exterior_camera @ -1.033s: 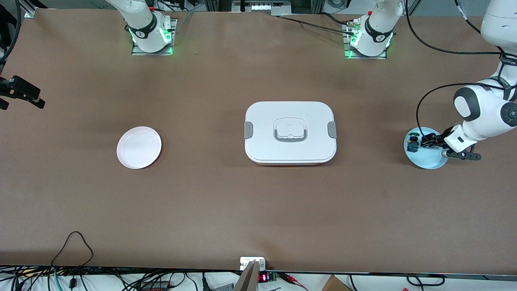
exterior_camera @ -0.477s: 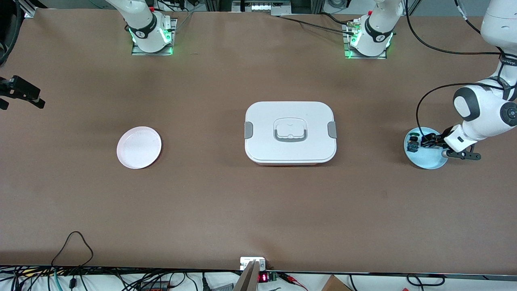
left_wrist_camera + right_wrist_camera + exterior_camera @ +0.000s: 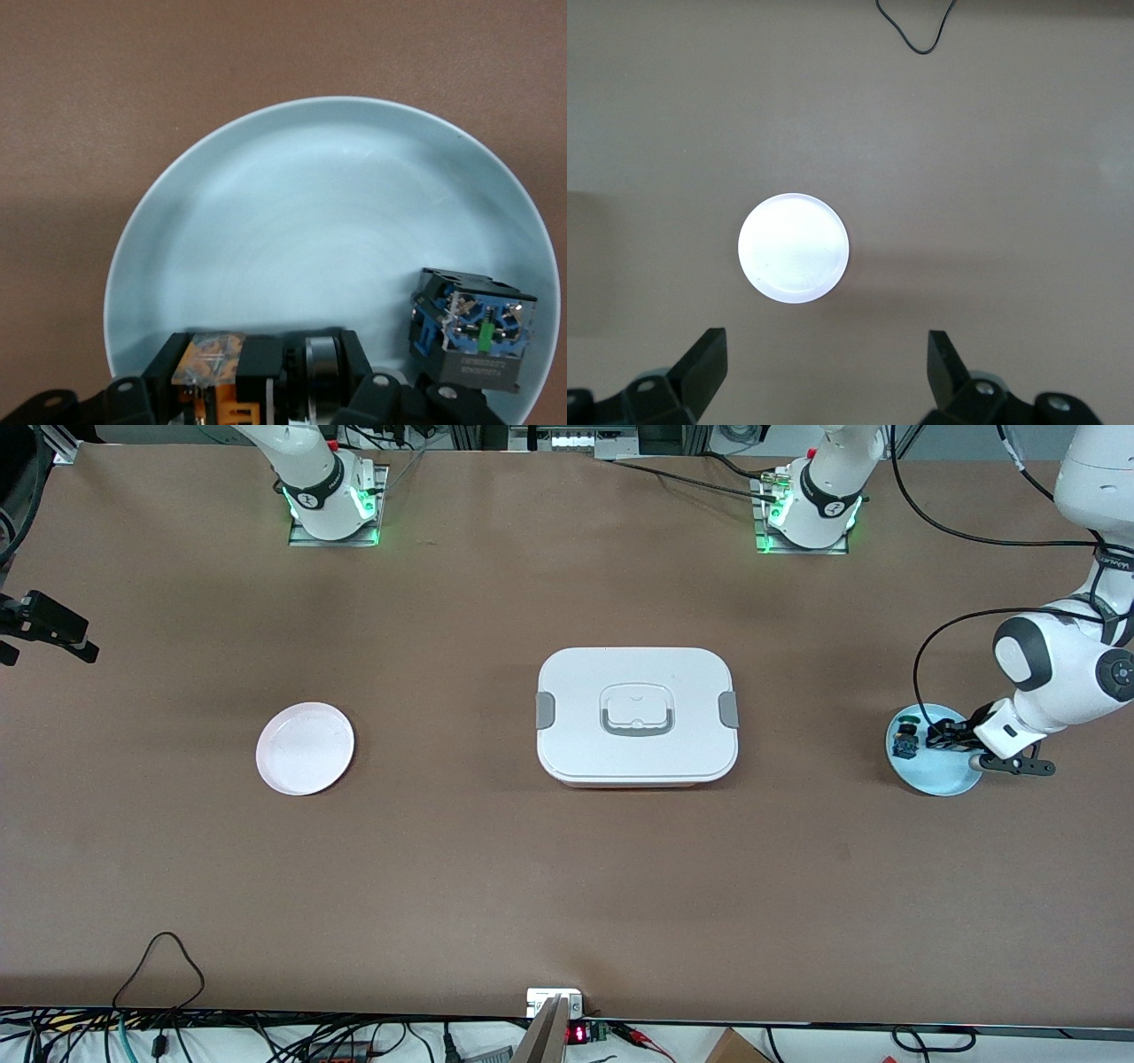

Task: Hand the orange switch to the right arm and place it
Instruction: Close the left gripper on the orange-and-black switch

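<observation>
The orange switch (image 3: pixel 213 356) lies on its side in the light blue plate (image 3: pixel 337 221) at the left arm's end of the table. My left gripper (image 3: pixel 263 372) is shut on it, one black finger against each end. From the front, the left gripper (image 3: pixel 941 737) reaches low into the blue plate (image 3: pixel 941 781). My right gripper (image 3: pixel 824 345) stands open with nothing in it, high over the table at the right arm's end, and the pale pink plate (image 3: pixel 794 248) lies below it. From the front, the right gripper (image 3: pixel 49 631) shows at the picture's edge.
A small green-capped, blue-based part (image 3: pixel 474 332) lies in the same blue plate, beside the switch (image 3: pixel 904 741). A closed white lidded box (image 3: pixel 636 715) with grey latches sits mid-table. The pink plate (image 3: pixel 305 747) lies toward the right arm's end. Cables (image 3: pixel 164 957) run along the table's front edge.
The left gripper's fingers have closed on the orange switch in the blue plate. Neither arm has visibly shifted place.
</observation>
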Robot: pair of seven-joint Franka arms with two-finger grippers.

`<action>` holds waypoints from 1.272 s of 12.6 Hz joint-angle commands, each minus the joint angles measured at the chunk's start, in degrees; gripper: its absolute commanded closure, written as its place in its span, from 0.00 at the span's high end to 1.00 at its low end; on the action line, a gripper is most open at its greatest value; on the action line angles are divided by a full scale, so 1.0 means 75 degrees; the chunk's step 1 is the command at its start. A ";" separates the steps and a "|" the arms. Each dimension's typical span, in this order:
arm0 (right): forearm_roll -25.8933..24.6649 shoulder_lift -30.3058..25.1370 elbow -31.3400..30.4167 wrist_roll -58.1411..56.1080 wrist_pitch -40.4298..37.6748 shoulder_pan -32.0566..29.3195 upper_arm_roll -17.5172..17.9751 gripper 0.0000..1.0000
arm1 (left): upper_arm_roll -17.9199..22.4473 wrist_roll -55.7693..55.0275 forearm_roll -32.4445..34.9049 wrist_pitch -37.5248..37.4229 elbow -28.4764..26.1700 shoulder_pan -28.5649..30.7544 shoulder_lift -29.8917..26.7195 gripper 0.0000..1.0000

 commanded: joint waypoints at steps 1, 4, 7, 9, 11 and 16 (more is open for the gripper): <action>0.0104 0.0012 0.0140 -0.0015 -0.0111 -0.0029 -0.0039 1.00 | -0.0121 0.0094 0.0056 0.0026 -0.0114 0.0032 -0.0228 0.26; 0.0093 0.0012 0.0140 -0.0016 -0.0099 -0.0040 -0.0039 1.00 | -0.0145 0.0094 0.0056 -0.0372 -0.0032 -0.0143 -0.0521 0.13; 0.0093 0.0012 0.0140 -0.0004 -0.0099 -0.0041 -0.0039 1.00 | -0.0145 0.0093 0.0056 -0.0653 0.0003 -0.0155 -0.0779 0.07; 0.0093 0.0012 0.0140 -0.0015 -0.0099 -0.0029 -0.0039 1.00 | -0.0157 0.0105 0.0068 -0.0968 0.0282 -0.0272 -0.0908 0.05; 0.0093 0.0012 0.0140 -0.0004 -0.0099 -0.0029 -0.0039 1.00 | -0.0320 0.0105 0.0068 -0.1763 0.0902 -0.0284 -0.0920 0.04; 0.0093 0.0012 0.0140 -0.0004 -0.0099 -0.0041 -0.0039 1.00 | -0.0438 0.0094 0.0068 -0.2820 0.1714 -0.0378 -0.1165 0.04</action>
